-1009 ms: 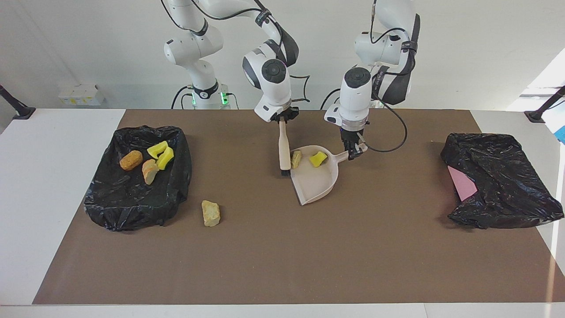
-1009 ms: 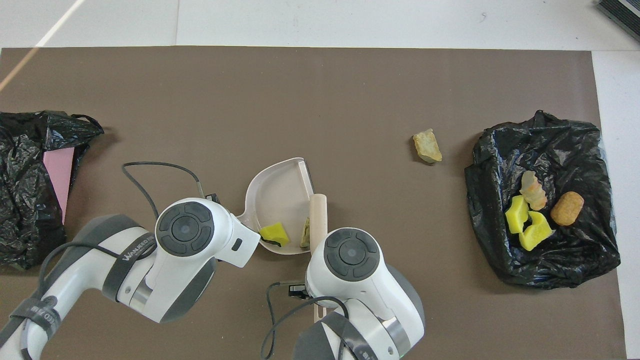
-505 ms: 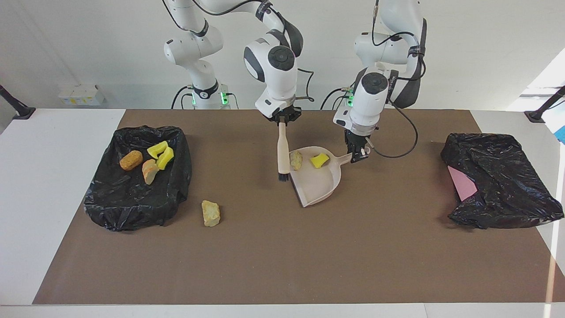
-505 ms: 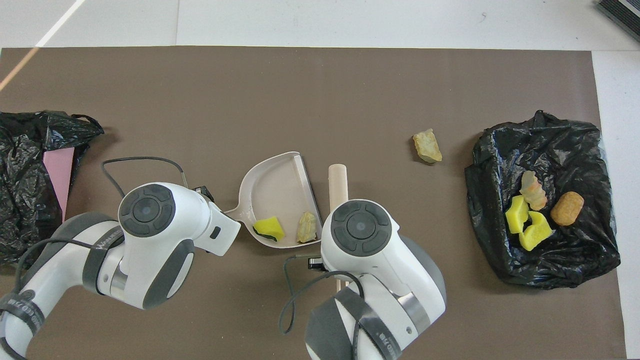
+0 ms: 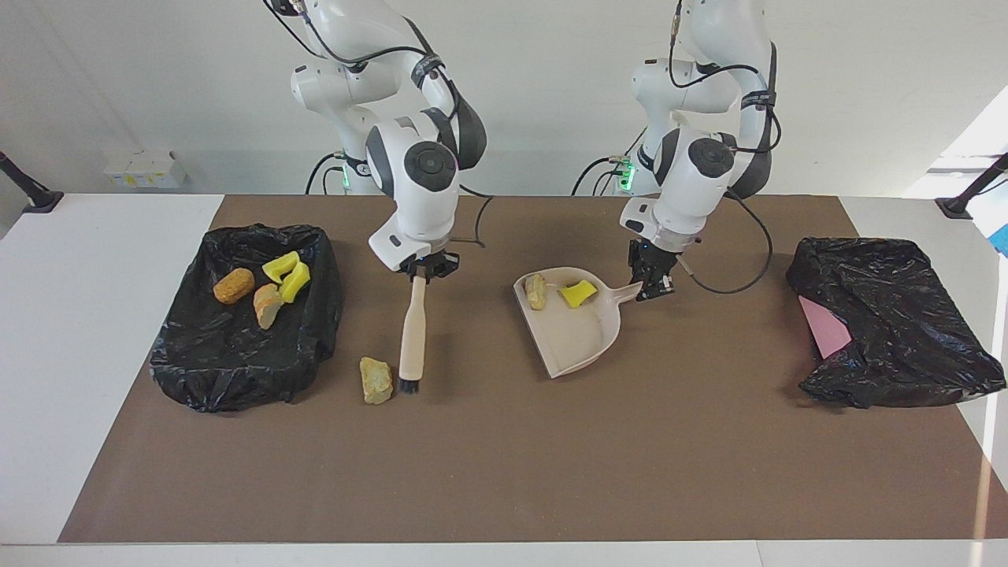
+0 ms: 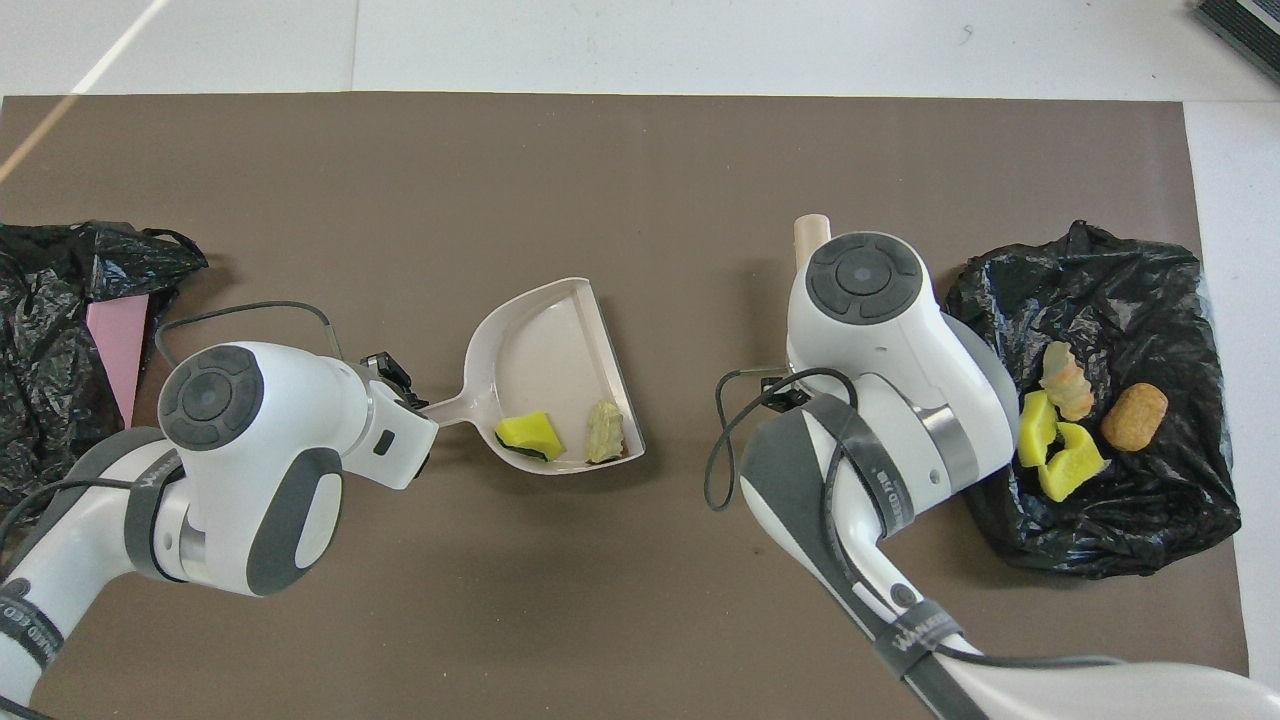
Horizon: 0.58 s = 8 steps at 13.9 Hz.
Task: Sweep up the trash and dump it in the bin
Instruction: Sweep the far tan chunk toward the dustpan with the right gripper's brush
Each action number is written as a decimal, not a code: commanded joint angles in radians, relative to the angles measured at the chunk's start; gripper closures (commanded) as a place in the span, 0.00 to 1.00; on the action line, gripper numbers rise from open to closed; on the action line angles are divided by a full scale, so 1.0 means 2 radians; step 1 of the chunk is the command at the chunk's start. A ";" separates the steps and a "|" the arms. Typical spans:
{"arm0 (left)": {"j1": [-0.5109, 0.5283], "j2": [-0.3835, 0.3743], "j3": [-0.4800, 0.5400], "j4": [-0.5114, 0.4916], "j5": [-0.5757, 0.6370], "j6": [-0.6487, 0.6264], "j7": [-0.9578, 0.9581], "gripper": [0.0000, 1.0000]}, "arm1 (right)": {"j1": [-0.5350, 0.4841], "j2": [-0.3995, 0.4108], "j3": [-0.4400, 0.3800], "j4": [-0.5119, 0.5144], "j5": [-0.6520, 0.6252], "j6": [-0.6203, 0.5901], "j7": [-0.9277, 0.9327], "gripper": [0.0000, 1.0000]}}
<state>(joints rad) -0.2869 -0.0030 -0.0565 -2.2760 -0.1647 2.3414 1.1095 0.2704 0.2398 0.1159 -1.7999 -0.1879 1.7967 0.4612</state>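
Observation:
My right gripper (image 5: 425, 270) is shut on the top of the beige brush (image 5: 411, 331), which hangs with its bristles beside a loose tan scrap of trash (image 5: 376, 380) on the mat. In the overhead view that arm hides this scrap. My left gripper (image 5: 650, 285) is shut on the handle of the beige dustpan (image 5: 579, 339). Two scraps lie in the dustpan (image 6: 550, 340), one tan (image 5: 536, 290) and one yellow with a green side (image 5: 577, 293). The bin (image 5: 236, 362), lined with a black bag, holds several yellow, tan and orange-brown scraps (image 5: 234, 285).
A second crumpled black bag (image 5: 890, 323) with a pink sheet (image 5: 823, 332) in it lies at the left arm's end of the table. A brown mat (image 5: 504, 472) covers the table between the white margins.
The right arm carried the brush from beside the dustpan to the loose scrap near the bin. The left gripper shifted the dustpan a little toward the left arm's end.

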 commanded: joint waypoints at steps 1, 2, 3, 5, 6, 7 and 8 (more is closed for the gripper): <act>0.027 -0.012 -0.003 -0.004 -0.048 0.010 0.053 1.00 | -0.012 0.049 0.006 0.040 -0.069 -0.019 -0.030 1.00; 0.032 -0.013 -0.003 -0.004 -0.062 0.010 0.067 1.00 | -0.017 0.058 0.005 0.040 -0.094 -0.017 -0.032 1.00; 0.034 -0.017 -0.003 -0.004 -0.075 0.011 0.070 1.00 | -0.026 0.066 0.005 0.044 -0.114 -0.017 -0.040 1.00; 0.038 -0.018 -0.003 -0.005 -0.087 0.023 0.070 1.00 | -0.032 0.077 0.005 0.049 -0.168 -0.018 -0.057 1.00; 0.038 -0.019 -0.003 -0.005 -0.098 0.027 0.070 1.00 | -0.037 0.079 0.005 0.049 -0.189 -0.018 -0.063 1.00; 0.038 -0.021 -0.002 -0.005 -0.099 0.026 0.070 1.00 | -0.042 0.081 0.005 0.050 -0.194 -0.017 -0.071 1.00; 0.037 -0.022 -0.002 -0.004 -0.099 0.020 0.070 1.00 | -0.047 0.081 0.005 0.050 -0.191 -0.012 -0.078 1.00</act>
<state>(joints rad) -0.2210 -0.0203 -0.0551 -2.2733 -0.3365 2.3789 1.2274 0.1986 0.3930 0.1140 -1.7293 -0.5490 1.7852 0.3520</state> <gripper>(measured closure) 0.678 0.727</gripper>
